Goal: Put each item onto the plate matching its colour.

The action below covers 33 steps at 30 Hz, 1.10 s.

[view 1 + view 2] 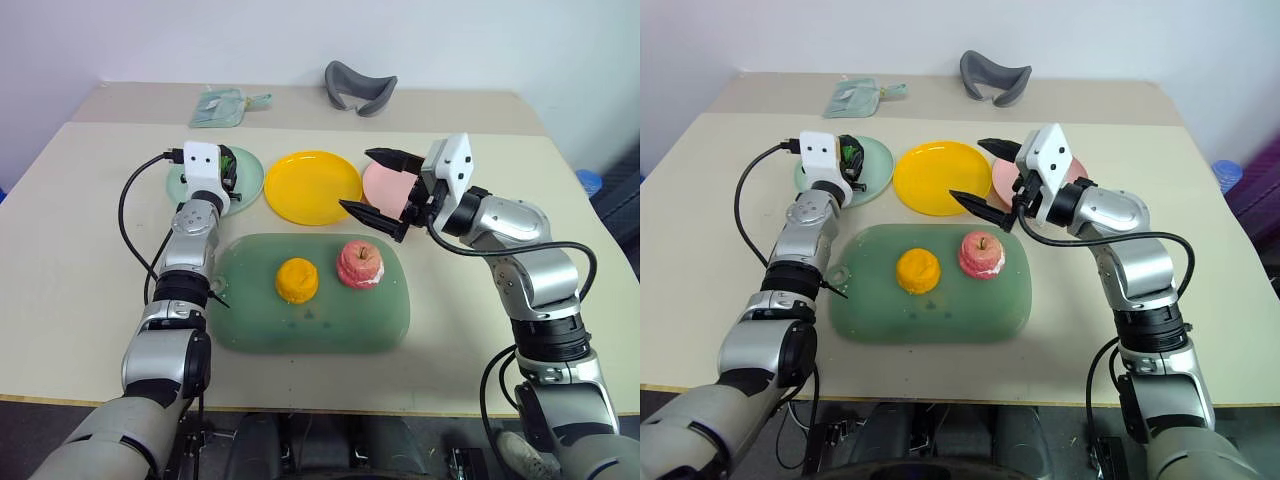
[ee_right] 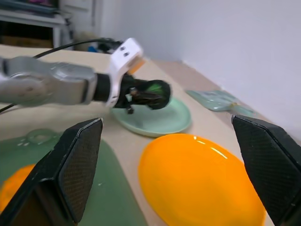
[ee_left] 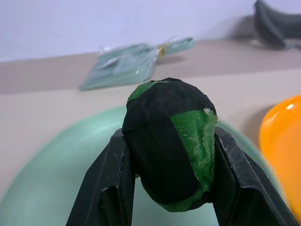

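Head views: the left gripper [image 1: 228, 170] hangs over the green plate [image 1: 250, 185] near the table's [image 1: 80, 250] far left; its load is largely hidden by the wrist housing. The right gripper [image 1: 382, 190], fingers spread wide and empty, covers most of the pink plate [image 1: 380, 180]. The orange piece [image 1: 297, 279] and apple [image 1: 360, 263] lie on the tray [image 1: 310, 330]; the yellow plate [image 1: 312, 186] is bare.

Left wrist view: fingers [image 3: 106, 183] pinch the ball [image 3: 171, 148] above the green plate; the yellow plate is cut off.

Right wrist view: fingers [image 2: 75, 169] spread apart; ball in the left gripper over the green plate.
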Each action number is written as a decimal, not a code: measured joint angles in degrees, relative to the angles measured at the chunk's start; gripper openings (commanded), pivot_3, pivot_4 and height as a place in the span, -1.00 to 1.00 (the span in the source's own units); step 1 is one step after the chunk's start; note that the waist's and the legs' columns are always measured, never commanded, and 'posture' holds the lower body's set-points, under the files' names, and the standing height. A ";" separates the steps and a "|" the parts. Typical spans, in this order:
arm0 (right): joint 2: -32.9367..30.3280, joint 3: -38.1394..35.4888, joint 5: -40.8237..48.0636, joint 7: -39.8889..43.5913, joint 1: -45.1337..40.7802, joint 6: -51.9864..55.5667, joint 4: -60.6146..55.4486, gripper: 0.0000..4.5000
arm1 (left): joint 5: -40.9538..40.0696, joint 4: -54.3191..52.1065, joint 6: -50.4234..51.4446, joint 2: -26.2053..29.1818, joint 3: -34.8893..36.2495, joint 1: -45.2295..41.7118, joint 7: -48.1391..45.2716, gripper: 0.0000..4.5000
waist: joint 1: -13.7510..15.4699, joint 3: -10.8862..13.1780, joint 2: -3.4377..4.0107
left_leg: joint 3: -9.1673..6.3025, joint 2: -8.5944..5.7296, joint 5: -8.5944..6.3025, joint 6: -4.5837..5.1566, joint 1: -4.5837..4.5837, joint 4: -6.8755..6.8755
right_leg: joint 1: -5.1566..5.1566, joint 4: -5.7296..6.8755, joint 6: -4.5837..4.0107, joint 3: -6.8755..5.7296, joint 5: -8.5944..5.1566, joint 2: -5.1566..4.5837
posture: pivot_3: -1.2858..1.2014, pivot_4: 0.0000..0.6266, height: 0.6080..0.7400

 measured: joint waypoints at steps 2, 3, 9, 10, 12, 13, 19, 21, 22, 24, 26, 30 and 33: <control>1.55 0.03 -0.32 -1.25 0.00 -0.30 0.00 1.00 | 0.11 0.02 -0.07 0.64 0.04 0.21 0.76 -0.18 | -0.02 0.00 0.00 | 0.01 0.00 0.00 0.00 0.00 0.00 | 0.00 0.00 0.00 0.00 0.00 0.00 | 0.03 -0.52 1.00; 2.00 0.07 -0.36 -1.70 0.00 -0.36 0.00 1.00 | 0.25 0.05 -0.13 0.97 0.04 0.24 1.28 -0.18 | -0.02 0.00 0.00 | 0.01 0.00 0.00 0.00 0.00 0.00 | 0.00 0.00 0.00 0.00 0.00 0.00 | 0.03 -0.52 1.00; 3.58 0.11 -0.36 -3.05 0.00 -0.55 0.00 1.00 | 0.27 1.72 -0.80 2.75 0.56 0.31 3.01 -0.18 | 0.12 0.00 0.00 | 0.01 -0.01 0.00 0.00 0.00 0.01 | 0.01 0.00 0.00 -0.01 0.00 0.00 | 0.03 -0.52 1.00; 3.82 0.13 -0.35 -3.07 0.00 -0.56 0.00 1.00 | 0.25 2.06 -0.80 2.72 0.54 0.31 3.02 -0.04 | 0.11 0.00 0.00 | 0.02 -0.01 0.00 0.00 0.00 0.01 | 0.01 0.00 0.00 -0.01 0.00 0.00 | 0.03 -0.52 1.00; 3.89 0.15 -0.35 -3.19 0.00 -0.57 0.00 1.00 | 0.31 2.62 -0.80 2.73 0.48 0.31 3.52 0.25 | 0.04 0.00 0.00 | 0.02 -0.01 0.00 0.00 0.00 0.01 | 0.01 0.00 0.00 -0.01 0.00 0.00 | 0.03 -0.52 1.00; 3.89 0.14 -0.35 -3.31 0.00 -0.59 0.00 1.00 | 0.35 2.86 -0.80 2.73 0.48 0.31 3.78 0.43 | 0.00 0.00 0.00 | 0.02 -0.01 0.00 0.00 0.00 0.00 | 0.01 0.00 0.00 -0.01 0.00 0.00 | 0.03 -0.52 1.00; 3.94 0.15 -0.33 -3.46 0.00 -0.74 -0.01 1.00 | -0.29 2.58 -2.03 2.20 0.50 0.57 3.66 0.97 | 0.03 0.00 0.00 | 0.03 -0.01 0.00 0.00 0.00 0.00 | 0.01 0.00 0.00 -0.01 0.00 0.00 | 0.03 -0.52 1.00; 3.75 0.13 -0.12 -3.24 0.03 -0.46 -0.21 1.00 | -1.22 0.06 -3.86 2.03 0.52 2.35 1.76 0.97 | -0.06 0.00 0.00 | 0.03 0.00 0.00 -0.01 0.00 0.00 | 0.00 0.00 0.00 -0.01 0.00 0.00 | 0.03 -0.52 1.00; 3.40 0.05 0.30 -2.92 0.22 -0.17 -0.58 1.00 | -2.47 -2.11 -4.56 2.03 0.54 3.76 -0.67 0.97 | -0.08 0.00 0.00 | 0.03 0.00 0.00 -0.01 0.00 -0.02 | 0.00 0.00 0.00 -0.01 0.00 0.00 | 0.03 -0.52 1.00; 2.04 -0.36 1.35 -2.29 1.45 0.73 -2.19 1.00 | -6.62 -7.97 -4.15 2.05 0.57 6.89 -8.13 0.97 | -0.09 0.00 0.00 | 0.04 0.01 0.00 -0.01 0.00 -0.03 | -0.01 0.00 0.00 -0.01 0.00 0.00 | 0.03 -0.52 1.00; 0.50 -1.22 2.72 -1.70 3.80 2.20 -4.50 1.00 | -11.14 -15.15 -1.88 2.68 0.21 10.35 -16.84 0.97 | 0.01 0.00 0.00 | 0.05 0.01 0.00 -0.01 0.00 -0.01 | 0.00 0.00 0.00 -0.01 0.00 -0.01 | 0.03 -0.52 1.00; -5.76 -6.11 7.01 -0.73 14.88 6.75 -13.01 1.00 | -17.01 -34.53 4.70 11.32 -8.11 20.85 -39.25 0.97 | 0.12 -0.02 0.03 | 0.04 0.00 0.00 -0.02 0.01 -0.07 | 0.02 -0.04 0.00 0.00 -0.01 -0.01 | 0.03 -0.52 1.00; -9.87 -11.26 11.23 -0.57 23.30 11.50 -18.73 1.00 | -21.64 -41.93 11.81 15.02 -12.32 24.43 -50.55 0.97 | 0.24 -0.01 0.03 | -0.04 0.01 0.00 -0.03 0.03 0.03 | 0.08 0.03 0.00 0.00 0.00 0.00 | 0.03 -0.52 1.00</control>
